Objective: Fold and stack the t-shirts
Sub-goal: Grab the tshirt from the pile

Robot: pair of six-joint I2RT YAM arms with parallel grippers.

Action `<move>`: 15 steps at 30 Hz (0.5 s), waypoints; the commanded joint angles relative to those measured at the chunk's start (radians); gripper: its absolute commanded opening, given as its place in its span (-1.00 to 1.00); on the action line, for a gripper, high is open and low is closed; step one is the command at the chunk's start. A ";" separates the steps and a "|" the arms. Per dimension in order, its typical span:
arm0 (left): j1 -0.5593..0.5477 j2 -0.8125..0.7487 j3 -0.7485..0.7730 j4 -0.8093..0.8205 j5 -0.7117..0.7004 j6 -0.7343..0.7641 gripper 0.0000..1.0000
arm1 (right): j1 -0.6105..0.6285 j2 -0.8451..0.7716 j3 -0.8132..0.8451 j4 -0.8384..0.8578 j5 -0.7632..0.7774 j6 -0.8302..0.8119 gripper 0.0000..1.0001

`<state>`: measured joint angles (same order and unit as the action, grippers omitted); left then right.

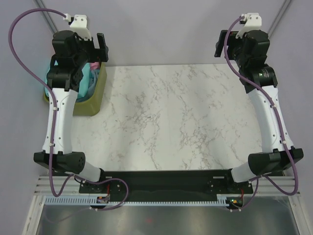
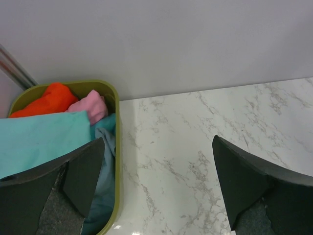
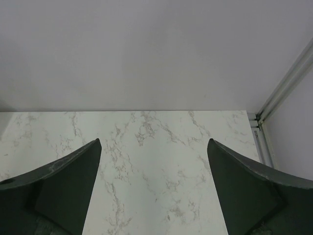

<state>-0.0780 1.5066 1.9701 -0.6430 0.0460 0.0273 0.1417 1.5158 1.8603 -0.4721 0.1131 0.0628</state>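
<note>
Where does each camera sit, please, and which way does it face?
Top external: above and behind, looking down on the table; left arm and right arm show.
Left wrist: on the left arm, facing the tub of t-shirts past the open left end effector.
Right wrist: on the right arm, facing table and wall past the open right end effector.
Top and left wrist share the tub.

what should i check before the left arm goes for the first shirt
1. left end effector open: ok
2. right end effector open and empty: ok
3. shirts in tub: ok, teal shirt on top
4. left end effector centred over tub: not ok, it straddles the rim
5. table free for folding: ok
6. teal shirt untangled from the others: cannot tell
</note>
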 commanded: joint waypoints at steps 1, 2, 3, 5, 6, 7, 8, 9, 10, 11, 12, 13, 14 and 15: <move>0.009 0.009 -0.013 0.055 -0.141 0.040 0.99 | 0.006 -0.054 -0.036 0.026 0.016 -0.018 0.96; 0.015 0.017 -0.014 0.054 -0.156 0.055 0.99 | 0.006 -0.055 -0.056 0.021 -0.027 -0.088 0.96; 0.030 0.024 -0.016 0.054 -0.170 0.095 0.99 | 0.006 -0.060 -0.068 0.018 -0.108 -0.119 0.96; 0.064 0.052 -0.013 0.051 -0.192 0.111 0.99 | 0.006 -0.063 -0.111 0.023 -0.179 -0.179 0.96; 0.123 0.059 -0.019 0.051 -0.175 0.117 0.99 | 0.004 -0.060 -0.122 0.027 -0.209 -0.176 0.96; 0.151 0.064 -0.023 0.051 -0.138 0.115 0.99 | 0.006 -0.042 -0.130 0.032 -0.214 -0.161 0.96; 0.179 0.076 -0.045 0.054 -0.117 0.111 0.99 | 0.006 -0.025 -0.131 0.033 -0.216 -0.153 0.96; 0.228 0.084 -0.056 0.062 -0.100 0.109 0.99 | 0.004 -0.007 -0.127 0.033 -0.213 -0.129 0.96; 0.247 0.095 -0.057 0.059 -0.089 0.108 0.95 | 0.006 0.035 -0.122 0.036 -0.216 -0.123 0.96; 0.274 0.124 -0.053 0.055 -0.080 0.109 0.91 | 0.006 0.056 -0.103 0.044 -0.213 -0.115 0.96; 0.285 0.138 -0.047 0.039 -0.069 0.118 0.87 | 0.004 0.105 -0.090 0.055 -0.204 -0.083 0.96; 0.293 0.154 -0.030 0.034 -0.066 0.123 0.83 | 0.006 0.133 -0.057 0.059 -0.196 -0.068 0.96; 0.299 0.170 -0.019 0.023 -0.060 0.123 0.81 | 0.006 0.162 -0.034 0.058 -0.208 -0.066 0.96; 0.317 0.206 -0.004 0.013 -0.051 0.131 0.76 | 0.006 0.214 -0.012 0.058 -0.233 -0.066 0.96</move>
<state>0.2245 1.6672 1.9244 -0.6212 -0.0479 0.1078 0.1463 1.6417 1.7767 -0.4423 -0.0734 -0.0315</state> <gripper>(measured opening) 0.897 0.979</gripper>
